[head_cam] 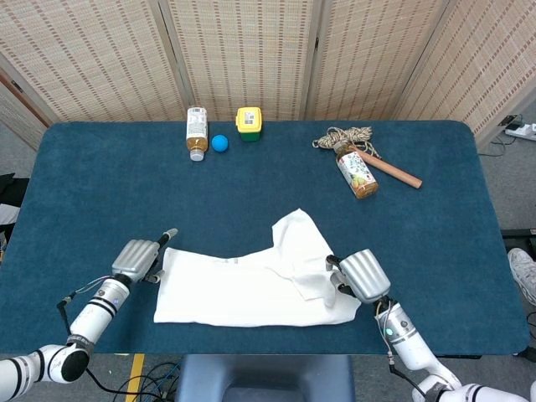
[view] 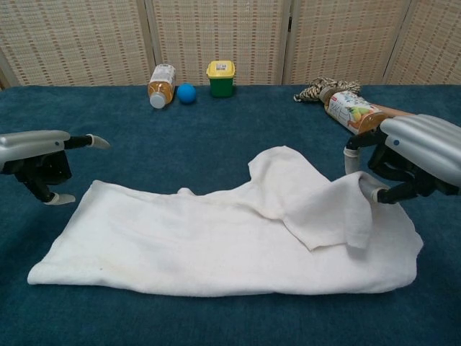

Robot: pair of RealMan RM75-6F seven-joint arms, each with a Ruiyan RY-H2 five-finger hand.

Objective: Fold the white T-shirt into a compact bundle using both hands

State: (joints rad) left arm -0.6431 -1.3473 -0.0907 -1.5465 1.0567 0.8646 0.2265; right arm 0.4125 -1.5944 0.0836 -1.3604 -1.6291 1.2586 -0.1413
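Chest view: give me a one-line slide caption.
Right hand pinches the white T-shirt sleeve toward the middle while the open left hand hovers off its far corner.

Bottles (head_cam: 196,131), blue ball (head_cam: 219,143), rope (head_cam: 345,136)

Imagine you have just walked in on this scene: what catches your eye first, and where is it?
The rumpled white cotton T-shirt sprawls across the near edge of the dark blue cloth-covered table. At its right end the silver right hand pinches a fold of sleeve, while the silver left hand hovers open beside its left edge. Along the far edge lie small bright things, among them a yellow-lidded green tub.
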